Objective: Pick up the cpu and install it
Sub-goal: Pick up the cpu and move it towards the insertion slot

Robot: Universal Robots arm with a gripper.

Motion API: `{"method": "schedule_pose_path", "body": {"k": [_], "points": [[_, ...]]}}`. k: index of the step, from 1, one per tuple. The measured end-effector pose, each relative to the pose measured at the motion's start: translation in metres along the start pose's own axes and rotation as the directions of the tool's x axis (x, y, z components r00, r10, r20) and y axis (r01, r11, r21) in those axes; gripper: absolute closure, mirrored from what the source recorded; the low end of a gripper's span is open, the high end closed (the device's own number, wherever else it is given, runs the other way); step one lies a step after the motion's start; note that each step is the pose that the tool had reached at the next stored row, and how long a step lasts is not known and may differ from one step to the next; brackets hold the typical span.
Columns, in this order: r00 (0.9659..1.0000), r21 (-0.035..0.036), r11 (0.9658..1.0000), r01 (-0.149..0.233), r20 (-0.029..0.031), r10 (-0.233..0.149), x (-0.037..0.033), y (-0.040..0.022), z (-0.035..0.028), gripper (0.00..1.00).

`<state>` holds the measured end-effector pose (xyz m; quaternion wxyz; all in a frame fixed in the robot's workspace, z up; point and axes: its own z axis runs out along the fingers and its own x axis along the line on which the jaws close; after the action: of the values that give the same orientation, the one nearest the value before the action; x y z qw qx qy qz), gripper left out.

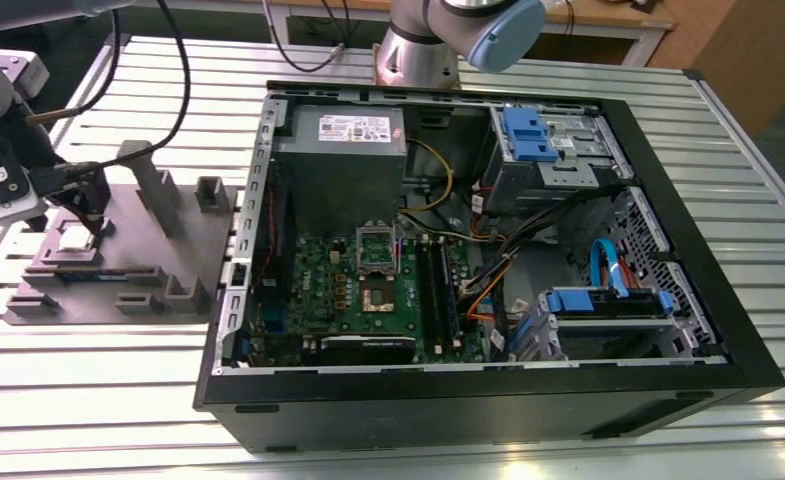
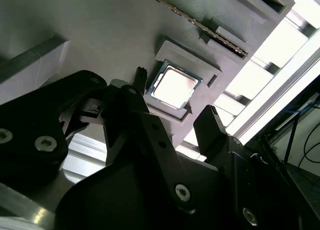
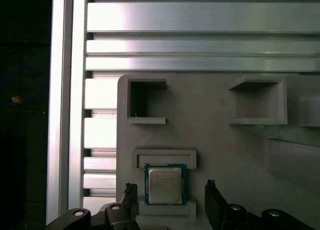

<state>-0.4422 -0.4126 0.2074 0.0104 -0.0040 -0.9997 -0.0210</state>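
— Hovering over the holder, is it?
— Yes. The pincer (image 1: pixel 88 218) hangs just above the grey holder (image 1: pixel 139 250), which lies on the slatted table (image 1: pixel 99 400) at the exterior view's left, just beside the open case (image 1: pixel 499 390).
— Where's the cpu?
— The cpu (image 3: pixel 164 185) lies flat in a square pocket of the holder, silver top up, close to the holder's edge. Both wrist views show it between the two black fingers (image 3: pixel 131 192).
— Pinched?
— No. The pincer is spread, with one finger on each side of the chip. In the first wrist view a strip of grey holder shows between each finger and the cpu's edge, so they stand apart from it.
— Anything else in the holder?
— Other pockets, two of them further in from the cpu's, and upright posts. In the second wrist view a long thin strip (image 2: pixel 200 27) lies in a slot beyond the chip.
— And the case?
— The green board (image 1: pixel 325 270) lies on its floor with the socket (image 1: pixel 376 285) near the middle. The grey power supply (image 1: pixel 345 130) sits at the far side, and a blue bracket (image 1: pixel 526 130) at the exterior view's right of it. The socket is well apart from the cpu.
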Motion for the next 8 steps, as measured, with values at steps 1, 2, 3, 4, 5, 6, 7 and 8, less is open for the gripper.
{"method": "schedule_pose_path", "body": {"k": [1, 2, 3, 4, 5, 6, 7, 8], "points": [[1.0, -0.0001, 1.0, 0.0, 0.0, 0.0, 0.0, -0.0002, 0.0018, 0.35], [1.0, 0.0, 1.0, 0.0, 0.0, 0.0, 0.0, -0.0003, 0.0036, 0.35], [1.0, -0.0001, 1.0, 0.0, 0.0, 0.0, -0.0001, -0.0004, 0.0053, 0.35], [1.0, 0.0, 1.0, -0.001, -0.0001, 0.001, -0.0002, -0.0005, 0.0071, 0.35], [1.0, 0.0, 1.0, -0.002, -0.0001, 0.002, -0.0002, -0.0006, 0.009, 0.35], [1.0, -0.0001, 1.0, -0.003, 0.0001, 0.003, -0.0003, -0.0006, 0.0107, 0.35], [1.0, -0.0003, 1.0, -0.004, 0.0001, 0.004, -0.0003, -0.0007, 0.0119, 0.35], [1.0, -0.0005, 1.0, -0.004, 0.0001, 0.004, -0.0003, -0.0007, 0.0131, 0.35]]}}
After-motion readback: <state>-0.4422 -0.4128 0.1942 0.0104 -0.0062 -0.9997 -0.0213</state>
